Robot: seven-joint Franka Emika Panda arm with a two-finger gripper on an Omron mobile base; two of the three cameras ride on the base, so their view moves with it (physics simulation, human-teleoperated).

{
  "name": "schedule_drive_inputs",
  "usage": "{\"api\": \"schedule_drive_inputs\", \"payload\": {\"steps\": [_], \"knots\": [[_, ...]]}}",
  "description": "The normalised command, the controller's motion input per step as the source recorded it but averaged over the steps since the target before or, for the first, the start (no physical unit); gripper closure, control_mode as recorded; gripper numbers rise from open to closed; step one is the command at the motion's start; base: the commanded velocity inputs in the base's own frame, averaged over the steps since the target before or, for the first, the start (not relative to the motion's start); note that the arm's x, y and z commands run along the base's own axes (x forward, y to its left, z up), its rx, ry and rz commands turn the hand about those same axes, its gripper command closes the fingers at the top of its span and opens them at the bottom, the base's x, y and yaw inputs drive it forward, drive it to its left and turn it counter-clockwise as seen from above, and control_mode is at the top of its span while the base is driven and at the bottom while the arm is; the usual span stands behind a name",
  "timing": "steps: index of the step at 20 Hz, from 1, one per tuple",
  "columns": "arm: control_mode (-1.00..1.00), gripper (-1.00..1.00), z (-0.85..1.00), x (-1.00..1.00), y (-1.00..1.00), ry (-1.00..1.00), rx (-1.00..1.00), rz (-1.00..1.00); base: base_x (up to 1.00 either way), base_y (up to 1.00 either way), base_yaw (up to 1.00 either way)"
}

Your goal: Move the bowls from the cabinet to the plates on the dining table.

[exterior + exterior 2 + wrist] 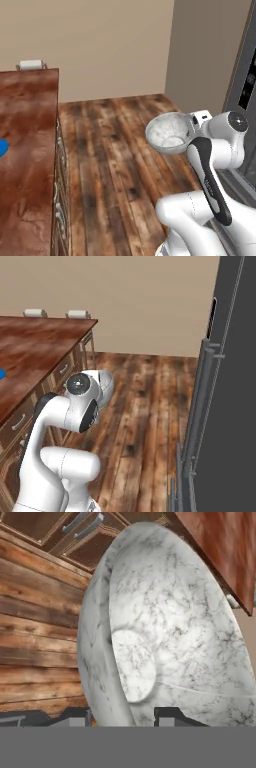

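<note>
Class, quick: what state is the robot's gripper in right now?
Gripper: closed on the rim of the pale grey-white bowl, carried above the wooden floor.

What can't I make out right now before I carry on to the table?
- Bright blue plate: cut off by the left edge in both base views.
- Pale grey-white speckled bowl: in the right base view, mostly hidden behind the arm.
- Reddish-brown dining table: cut off left, so any second plate is out of frame.

A rendered home kitchen with a dining area: a long reddish-brown wood-grain worktop [27, 150] with drawers [64, 369] beneath, pale chair backs [35, 313] behind it, a plank wood floor [110, 165], beige walls [100, 45], and a tall dark appliance [227, 406] with long grey bar handles [200, 406].
</note>
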Motion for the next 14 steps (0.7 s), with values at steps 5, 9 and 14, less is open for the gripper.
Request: {"api": "schedule_drive_inputs", "payload": {"steps": [5, 9, 14], "knots": [[1.0, 1.0, 0.0, 0.0, 0.0, 0.0, 0.0, 0.0, 0.77, 0.0, 0.05], [1.0, 1.0, 0.0, 0.0, 0.0, 0.0, 0.0, 0.0, 0.77, 0.0, 0.08], [1.0, 1.0, 0.0, 0.0, 0.0, 0.0, 0.0, 0.0, 0.77, 0.0, 0.13]]}}
